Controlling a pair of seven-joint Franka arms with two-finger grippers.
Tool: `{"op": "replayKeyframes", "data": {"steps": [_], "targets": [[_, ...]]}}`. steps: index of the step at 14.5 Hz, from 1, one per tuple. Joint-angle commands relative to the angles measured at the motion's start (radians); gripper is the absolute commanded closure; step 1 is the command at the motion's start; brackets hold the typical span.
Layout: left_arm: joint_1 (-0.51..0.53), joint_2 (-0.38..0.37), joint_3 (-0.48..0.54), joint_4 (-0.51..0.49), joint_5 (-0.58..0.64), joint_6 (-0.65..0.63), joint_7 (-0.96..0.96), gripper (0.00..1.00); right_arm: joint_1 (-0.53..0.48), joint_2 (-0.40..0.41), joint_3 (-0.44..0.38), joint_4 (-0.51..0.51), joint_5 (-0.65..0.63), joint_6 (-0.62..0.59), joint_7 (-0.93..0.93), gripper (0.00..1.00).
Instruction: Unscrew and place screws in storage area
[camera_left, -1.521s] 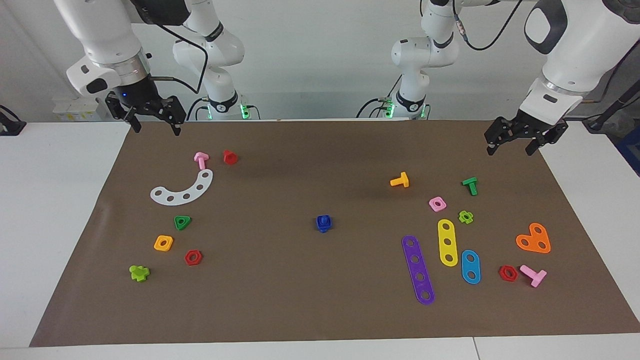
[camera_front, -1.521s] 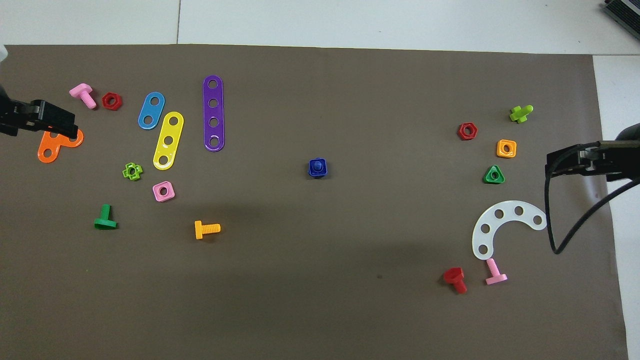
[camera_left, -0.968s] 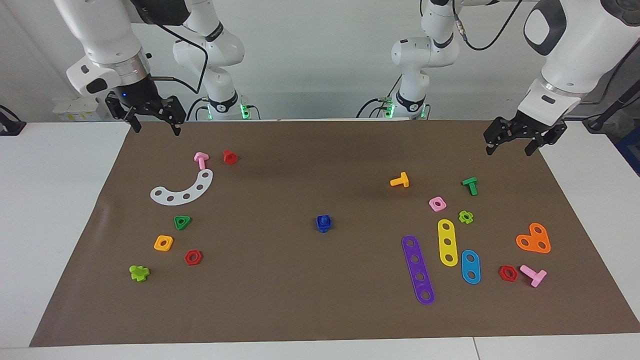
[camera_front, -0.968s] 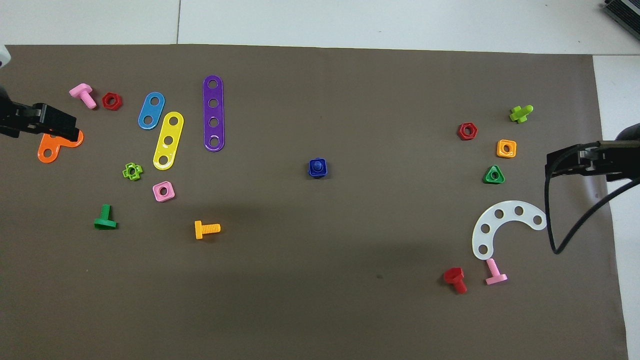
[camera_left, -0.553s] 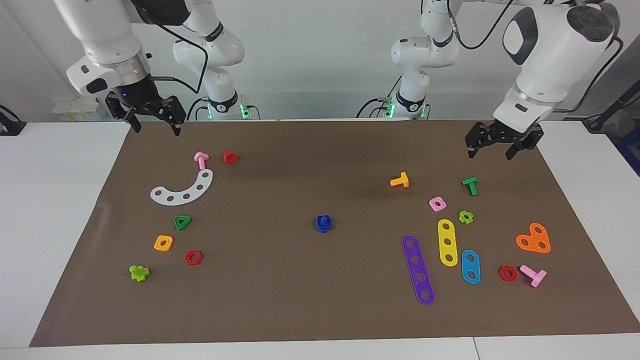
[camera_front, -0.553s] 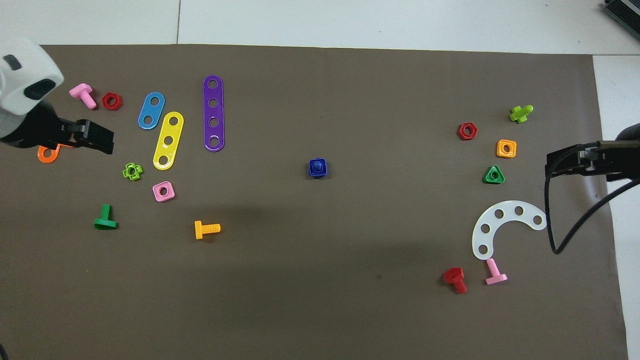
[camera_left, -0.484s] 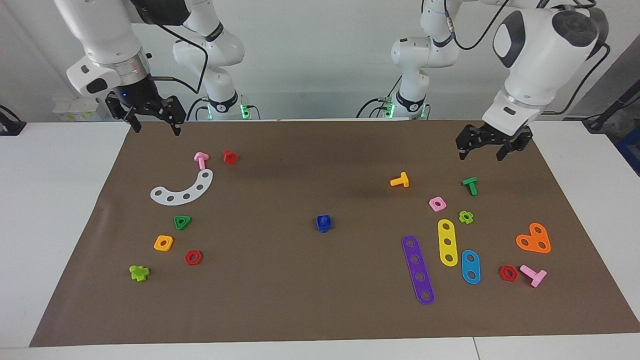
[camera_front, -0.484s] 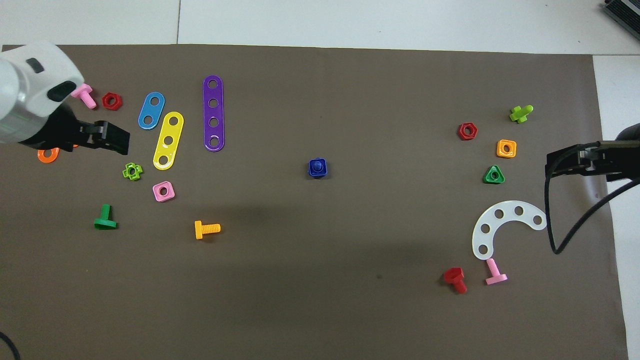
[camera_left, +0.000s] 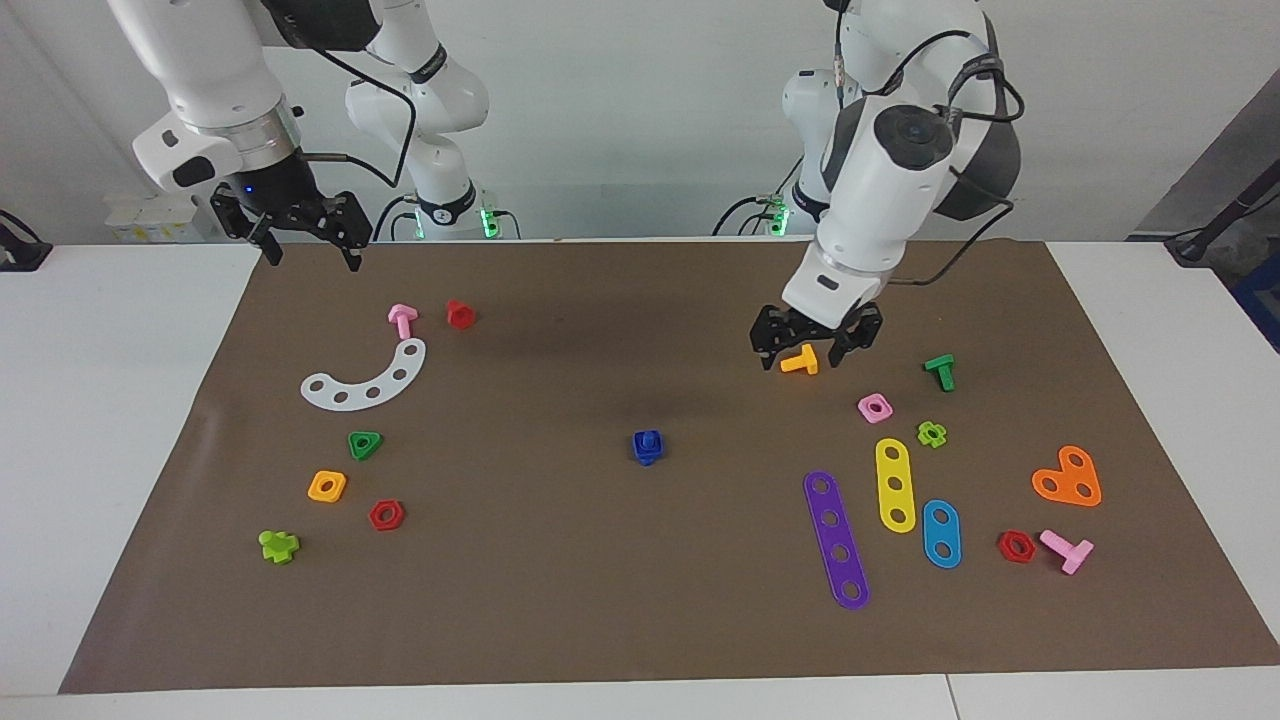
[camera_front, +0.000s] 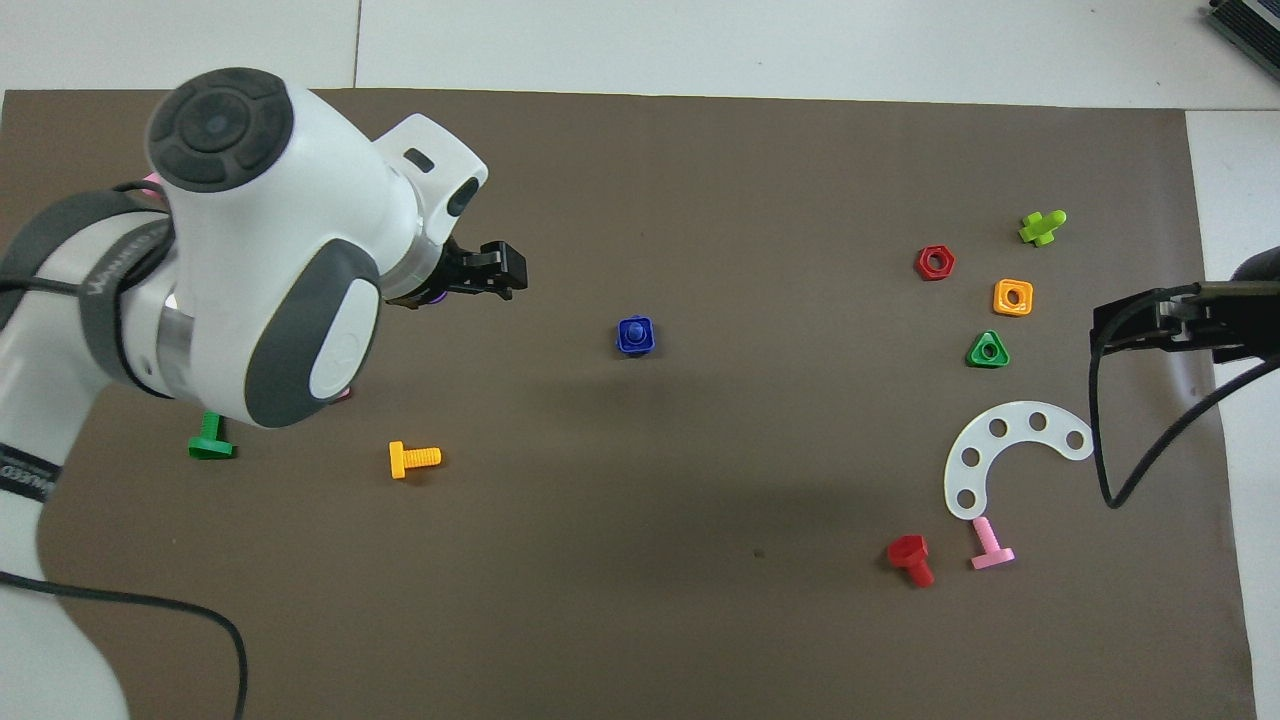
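The dark-blue screw (camera_left: 648, 446) stands in a dark-blue square nut at the middle of the brown mat (camera_left: 600, 600); it also shows in the overhead view (camera_front: 635, 335). My left gripper (camera_left: 812, 348) is open and empty, raised over the mat between the screw and the left arm's end; in the overhead view (camera_front: 503, 274) it is short of the screw. My right gripper (camera_left: 305, 245) is open and empty, and waits raised over the mat's edge at the right arm's end (camera_front: 1105, 330).
An orange bolt (camera_left: 800, 361), pink nut (camera_left: 875, 407), green bolt (camera_left: 940, 371) and purple strip (camera_left: 836, 538) lie at the left arm's end. A white curved strip (camera_left: 365, 380), green triangular nut (camera_left: 364, 444) and red bolt (camera_left: 459, 314) lie at the right arm's end.
My left arm has swung in from the mat's edge toward the middle and lowered, its gripper now much closer to the blue screw. The right arm has not moved.
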Motion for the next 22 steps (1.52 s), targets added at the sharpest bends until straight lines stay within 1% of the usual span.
{"op": "replayKeyframes", "data": {"steps": [1, 3, 4, 5, 7, 8, 11, 12, 14, 18, 22], "targets": [[-0.078, 0.141, 0.022, 0.123, -0.022, 0.051, -0.13, 0.05, -0.008, -0.01, 0.005, -0.003, 0.009, -0.015, -0.03, 0.0], [-0.129, 0.253, 0.025, 0.23, -0.018, 0.054, -0.221, 0.05, -0.01, -0.01, 0.005, -0.003, 0.009, -0.015, -0.03, 0.0], [-0.146, 0.295, 0.026, 0.256, -0.017, 0.074, -0.261, 0.06, -0.01, -0.011, 0.005, -0.003, 0.009, -0.015, -0.03, 0.0], [-0.155, 0.312, 0.025, 0.254, -0.015, 0.114, -0.272, 0.08, -0.008, -0.01, 0.005, -0.003, 0.009, -0.015, -0.028, 0.0], [-0.176, 0.333, 0.025, 0.248, -0.015, 0.143, -0.276, 0.08, -0.01, -0.01, 0.005, -0.003, 0.009, -0.015, -0.028, 0.0], [-0.181, 0.335, 0.025, 0.229, -0.015, 0.148, -0.289, 0.08, -0.008, -0.01, 0.005, -0.003, 0.009, -0.015, -0.03, 0.0], [-0.199, 0.335, 0.025, 0.159, -0.011, 0.221, -0.338, 0.1, -0.008, -0.011, 0.005, -0.003, 0.009, -0.015, -0.03, 0.0], [-0.201, 0.342, 0.025, 0.159, 0.007, 0.241, -0.333, 0.1, -0.01, -0.01, 0.005, -0.003, 0.009, -0.015, -0.03, 0.0], [-0.201, 0.367, 0.02, 0.157, 0.083, 0.261, -0.322, 0.1, -0.008, -0.011, 0.005, -0.003, 0.009, -0.015, -0.03, 0.0], [-0.205, 0.378, 0.019, 0.136, 0.09, 0.263, -0.206, 0.1, -0.008, -0.01, 0.005, -0.003, 0.009, -0.015, -0.028, 0.0], [-0.224, 0.378, 0.019, 0.117, 0.09, 0.286, -0.129, 0.11, -0.008, -0.01, 0.005, -0.003, 0.009, -0.015, -0.03, 0.0]]}}
